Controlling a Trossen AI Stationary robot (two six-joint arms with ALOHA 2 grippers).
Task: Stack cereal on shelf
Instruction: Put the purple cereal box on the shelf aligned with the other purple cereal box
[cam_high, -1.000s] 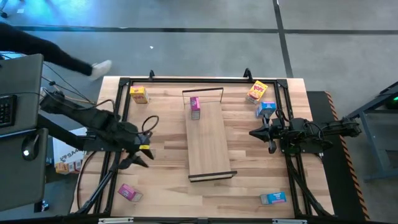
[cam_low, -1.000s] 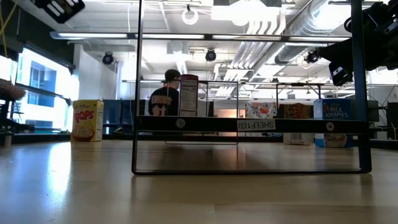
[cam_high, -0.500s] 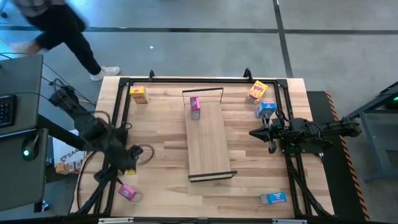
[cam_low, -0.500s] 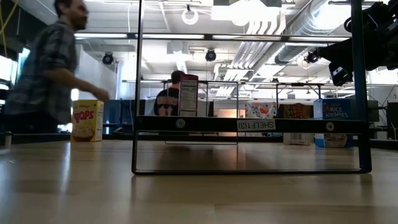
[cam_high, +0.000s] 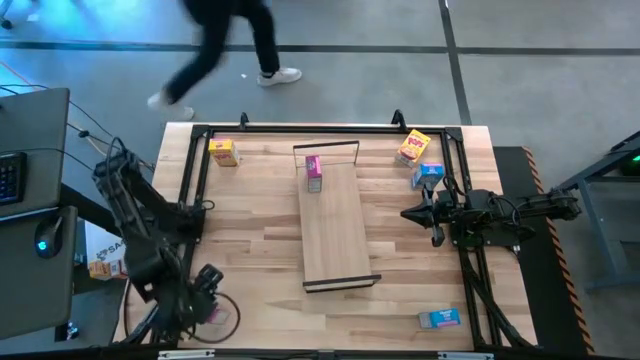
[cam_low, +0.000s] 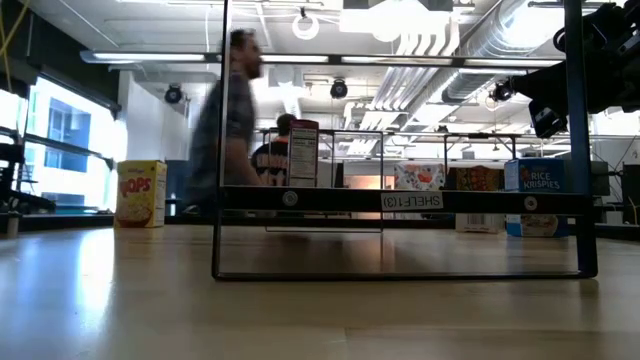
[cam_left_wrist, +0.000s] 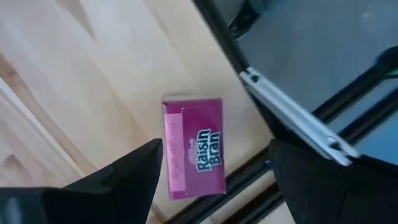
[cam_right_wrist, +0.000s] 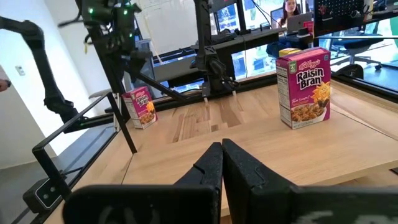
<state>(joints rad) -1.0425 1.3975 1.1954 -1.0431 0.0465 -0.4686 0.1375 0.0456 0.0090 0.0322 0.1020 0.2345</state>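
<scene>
So the left gripper (cam_left_wrist: 211, 180) hangs over the near left corner of the table with its fingers spread wide, holding nothing. Right below it a pink Raisin Bran box (cam_left_wrist: 193, 147) stands upright on the wood, lined up in the gap between the two fingers, close to the black table frame (cam_left_wrist: 292, 118). The fingers don't touch it. A second pink box (cam_high: 314, 172) stands upright on the far end of the shelf (cam_high: 335, 225). Over on the right side of the shelf, the right gripper (cam_high: 409, 213) sits pinched shut and empty. Someone is walking past behind the table (cam_high: 260, 230).
</scene>
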